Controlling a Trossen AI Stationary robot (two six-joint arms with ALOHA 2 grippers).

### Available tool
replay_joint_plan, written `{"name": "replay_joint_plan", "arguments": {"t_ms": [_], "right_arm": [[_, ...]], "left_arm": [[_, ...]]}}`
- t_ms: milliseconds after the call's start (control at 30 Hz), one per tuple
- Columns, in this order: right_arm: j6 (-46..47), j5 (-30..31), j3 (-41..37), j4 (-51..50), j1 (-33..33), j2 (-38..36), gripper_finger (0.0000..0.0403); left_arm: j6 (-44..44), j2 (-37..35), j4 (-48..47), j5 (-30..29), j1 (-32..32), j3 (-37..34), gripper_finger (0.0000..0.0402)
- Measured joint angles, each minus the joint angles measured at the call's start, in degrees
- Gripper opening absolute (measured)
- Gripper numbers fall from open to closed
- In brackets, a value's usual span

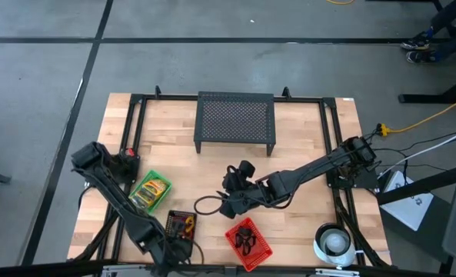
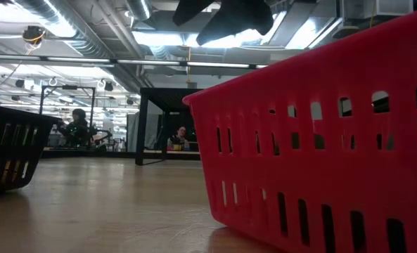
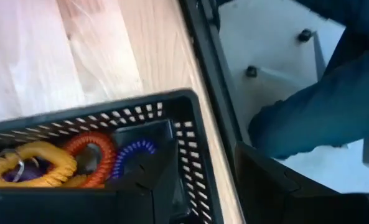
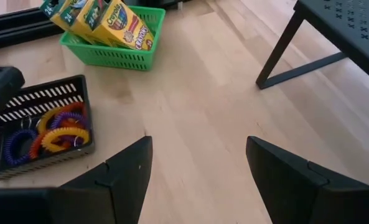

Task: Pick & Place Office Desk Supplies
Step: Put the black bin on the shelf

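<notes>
Yellow-and-green crayon boxes (image 4: pixel 106 22) stand in a green basket (image 1: pixel 151 191). Orange, purple and yellow rings (image 4: pixel 56 130) lie in a black basket (image 1: pixel 181 225). Small black clips (image 1: pixel 245 238) lie in a red basket (image 2: pixel 321 140). My right gripper (image 4: pixel 196 146) is open and hovers above bare wood, between the black basket and the mesh stand (image 1: pixel 235 121). It also shows from above (image 1: pixel 228 194). My left gripper (image 3: pixel 203 146) is open at the black basket's edge (image 1: pixel 166 240), with one finger inside the basket and one outside. My left gripper stands astride the black basket's perforated end wall (image 3: pixel 193 155). One finger (image 3: pixel 150 174) is inside, next to the rings, and the other (image 3: pixel 277 180) is outside, by the table's edge. I cannot tell whether either finger touches the wall.
A white round roll (image 1: pixel 335 242) sits near the table's near right corner. A thin black cable loop (image 1: pixel 204 205) of my right arm hangs above the wood by my right gripper. A black frame rail (image 1: pixel 331 146) runs along the table's sides. People sit in the room beyond the table (image 2: pixel 78 126).
</notes>
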Motion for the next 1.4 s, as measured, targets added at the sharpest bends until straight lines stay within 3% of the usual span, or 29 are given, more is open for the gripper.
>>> {"name": "replay_joint_plan", "arguments": {"t_ms": [167, 467, 667, 800, 967, 1400], "right_arm": [[1.2, -0.5, 0.0, -0.4, 0.4, 0.0, 0.026], [1.2, -0.5, 0.0, -0.8, 0.5, 0.0, 0.026], [1.2, -0.5, 0.0, -0.8, 0.5, 0.0, 0.026], [1.2, -0.5, 0.0, -0.8, 0.5, 0.0, 0.026], [1.2, -0.2, 0.0, -0.8, 0.5, 0.0, 0.026], [-0.3, -0.2, 0.0, -0.9, 0.4, 0.0, 0.026]], "left_arm": [[0.0, 2.4, -1.0, 2.9, -0.1, 2.2, 0.0155], [-2.6, 3.4, -1.2, 1.7, -0.1, 1.8, 0.0155], [-1.0, 6.8, -1.4, 4.3, 0.0, 1.6, 0.0153], [1.8, 6.7, -1.7, 2.3, 0.0, 1.6, 0.0113], [4.4, 5.7, -5.5, -1.8, 0.0, 1.6, 0.0016], [5.4, -1.3, -17.2, -8.9, 0.4, 4.6, 0.0003]]}}
